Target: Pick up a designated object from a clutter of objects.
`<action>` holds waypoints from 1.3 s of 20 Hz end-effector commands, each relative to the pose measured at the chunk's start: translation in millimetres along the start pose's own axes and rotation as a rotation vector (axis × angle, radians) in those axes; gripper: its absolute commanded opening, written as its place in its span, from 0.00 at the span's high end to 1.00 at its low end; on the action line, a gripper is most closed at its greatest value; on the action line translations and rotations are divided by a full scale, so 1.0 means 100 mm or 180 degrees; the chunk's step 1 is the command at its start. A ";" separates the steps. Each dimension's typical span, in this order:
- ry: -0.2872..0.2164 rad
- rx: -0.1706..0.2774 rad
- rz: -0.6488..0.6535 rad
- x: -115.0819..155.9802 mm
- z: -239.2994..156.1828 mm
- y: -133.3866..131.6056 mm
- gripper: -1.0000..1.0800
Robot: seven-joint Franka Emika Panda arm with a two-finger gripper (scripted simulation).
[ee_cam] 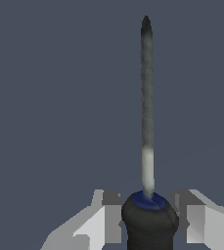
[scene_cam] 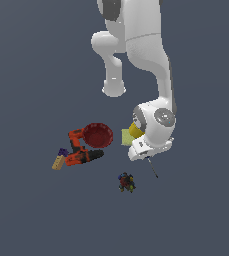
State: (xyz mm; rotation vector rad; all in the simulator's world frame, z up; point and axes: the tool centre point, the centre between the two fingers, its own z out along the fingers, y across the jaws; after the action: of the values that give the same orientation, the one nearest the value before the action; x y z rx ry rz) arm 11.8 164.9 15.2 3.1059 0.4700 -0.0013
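While the arm bends low over the grey table, the pincer straddles the dark handle of the screwdriver, one finger on each side with thin gaps visible, so a firm grip cannot be told. In the exterior view the thin shaft pokes out from beneath the wrist, just beside a multicoloured lump. Toward that view's left sit the red bowl, the orange-black drill and a small wooden block. A yellow cup and pale pad peek out by the wrist.
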 end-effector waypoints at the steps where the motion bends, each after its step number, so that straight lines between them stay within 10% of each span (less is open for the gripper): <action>1: 0.0002 0.0000 0.0000 0.00 0.00 0.00 1.00; 13: 0.0002 0.0000 0.0000 0.04 -0.20 0.07 1.00; 26: 0.0002 0.0005 -0.0004 0.28 -1.29 0.44 1.00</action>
State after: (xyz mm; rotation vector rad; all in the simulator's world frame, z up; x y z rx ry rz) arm 47.0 135.4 127.6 3.1067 0.4717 -0.0020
